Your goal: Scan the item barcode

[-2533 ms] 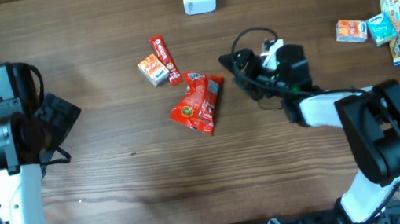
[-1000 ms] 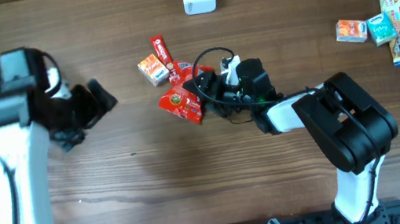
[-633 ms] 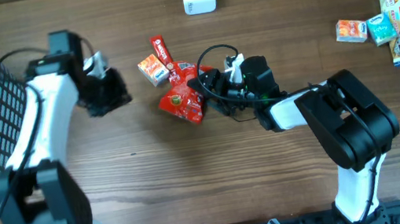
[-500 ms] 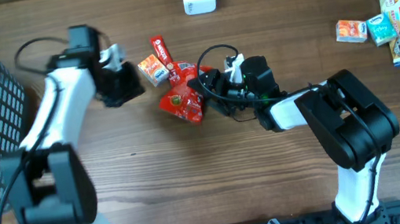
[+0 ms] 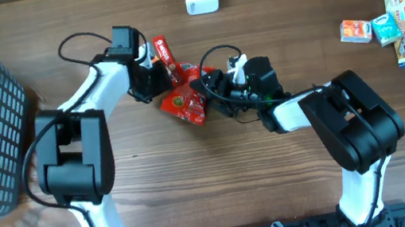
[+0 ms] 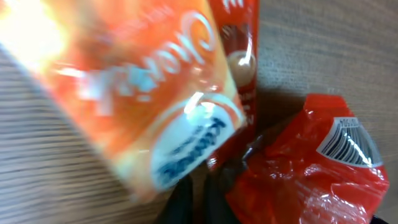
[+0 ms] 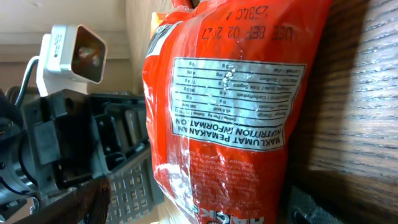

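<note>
Right claw [image 5: 205, 95], wide-jawed, grips red snack bag [image 5: 183, 104], apparently exposing its barcode [image 6: 346, 140]; left claw [image 5: 152, 79] beside it sits closed, seemingly empty.

Overhead: bright, even light, soft short shadows, sharp. Left wrist: orange pack [image 6: 143, 106] heavily blurred, washed out top-left, perhaps too close. Right wrist: sharp; glare spots on red bag [image 7: 236, 106].

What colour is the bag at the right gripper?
The bag is bright red with a white nutrition-facts panel; the right wrist view shows it best.
</note>
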`<state>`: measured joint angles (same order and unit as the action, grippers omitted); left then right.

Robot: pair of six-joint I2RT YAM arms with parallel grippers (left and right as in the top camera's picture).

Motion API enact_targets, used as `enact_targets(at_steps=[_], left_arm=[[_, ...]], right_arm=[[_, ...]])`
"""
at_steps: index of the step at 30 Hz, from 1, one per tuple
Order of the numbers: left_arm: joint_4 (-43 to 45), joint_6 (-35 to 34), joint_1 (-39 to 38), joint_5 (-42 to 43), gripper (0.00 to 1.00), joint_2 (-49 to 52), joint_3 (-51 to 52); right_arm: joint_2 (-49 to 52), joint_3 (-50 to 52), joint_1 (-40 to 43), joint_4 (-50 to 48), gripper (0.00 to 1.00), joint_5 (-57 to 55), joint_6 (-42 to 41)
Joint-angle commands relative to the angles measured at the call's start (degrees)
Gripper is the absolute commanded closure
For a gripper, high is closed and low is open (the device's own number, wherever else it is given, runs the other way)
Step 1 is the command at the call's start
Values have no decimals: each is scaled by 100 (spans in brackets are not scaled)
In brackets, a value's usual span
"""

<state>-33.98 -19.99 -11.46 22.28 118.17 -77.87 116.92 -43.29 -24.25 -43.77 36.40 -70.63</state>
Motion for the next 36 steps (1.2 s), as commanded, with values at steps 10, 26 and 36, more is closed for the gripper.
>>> enact_targets(at_steps=[10, 26, 36], left_arm=[[98, -299, -372, 107, 96, 306, 9], [-225, -275, -380, -155, 96, 306, 9], [-431, -275, -319, -155, 96, 131, -20]], right_arm=[[778, -50, 76, 501, 12, -1021, 669], [1285, -1082, 197, 1556, 66, -741, 1019], [1187, -1082, 393, 1534, 96, -149, 1073]])
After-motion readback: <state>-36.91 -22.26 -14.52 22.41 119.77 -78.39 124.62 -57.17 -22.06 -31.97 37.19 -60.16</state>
